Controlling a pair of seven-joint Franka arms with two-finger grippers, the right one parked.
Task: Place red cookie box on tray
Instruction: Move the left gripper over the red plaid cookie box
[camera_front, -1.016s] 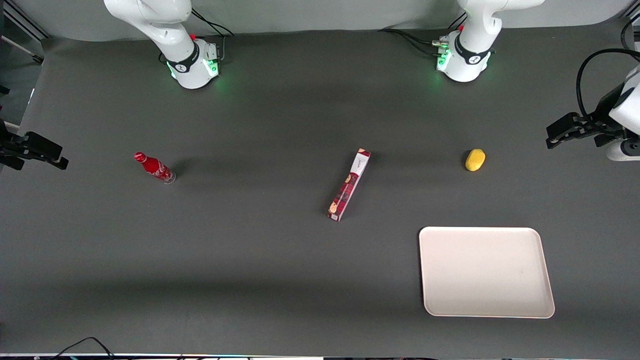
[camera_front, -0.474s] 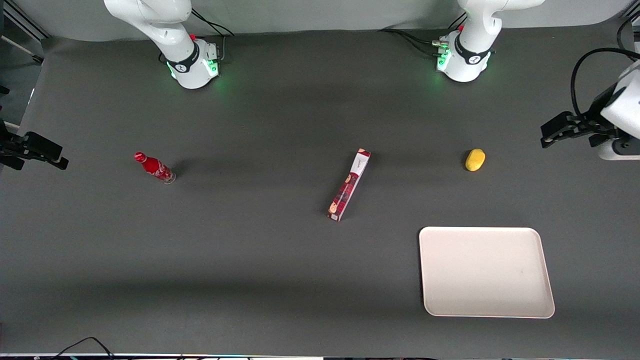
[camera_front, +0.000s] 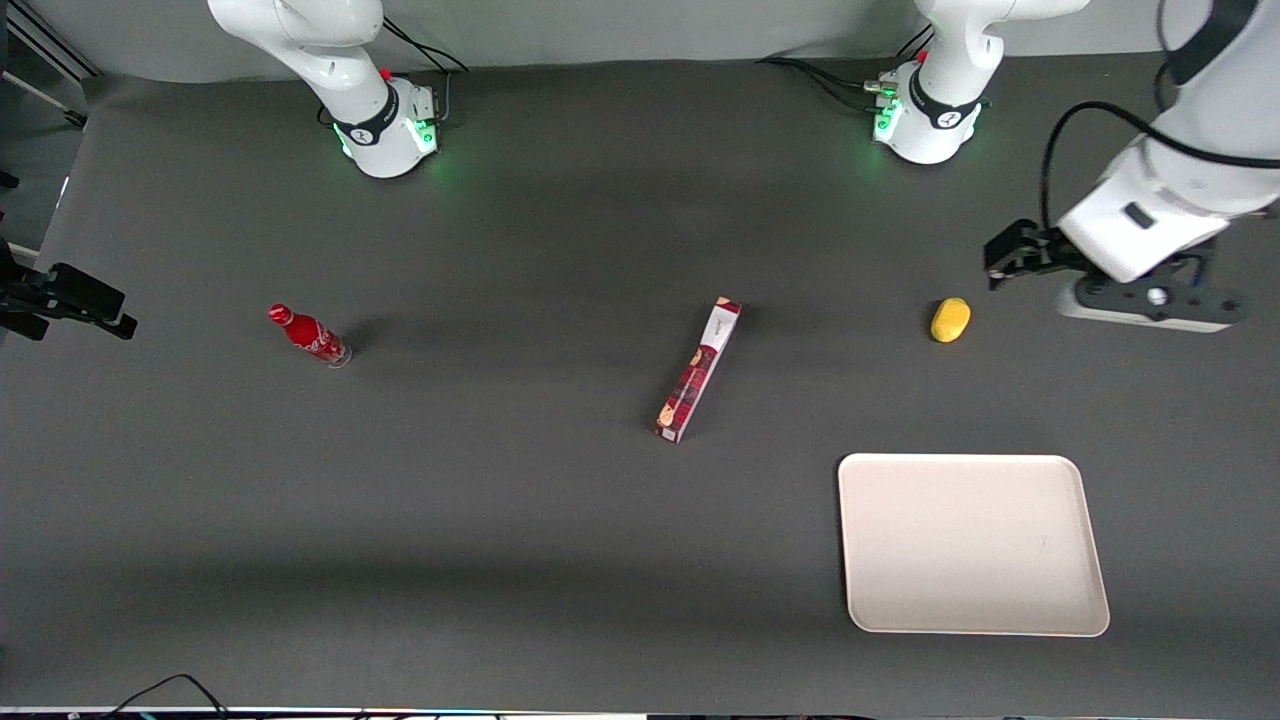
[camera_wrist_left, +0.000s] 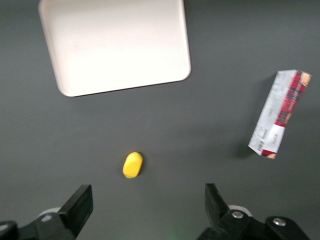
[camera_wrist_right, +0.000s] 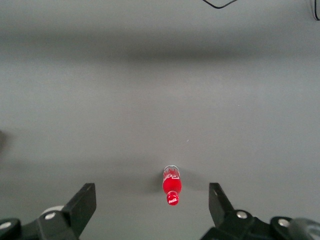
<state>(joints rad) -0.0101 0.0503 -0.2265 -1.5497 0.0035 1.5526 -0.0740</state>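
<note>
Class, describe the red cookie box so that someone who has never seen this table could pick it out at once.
Start at the big cream tray lying near the front camera. The red cookie box lies flat on the dark table, farther from the camera than the tray and toward the parked arm's end. It is the only long, narrow carton: dark-red plaid, unlike the small yellow object below the open gripper.

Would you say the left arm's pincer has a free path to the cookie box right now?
Probably yes: the pincer is open above the table near the yellow thing, and only bare table separates it from the cookie box.
</note>
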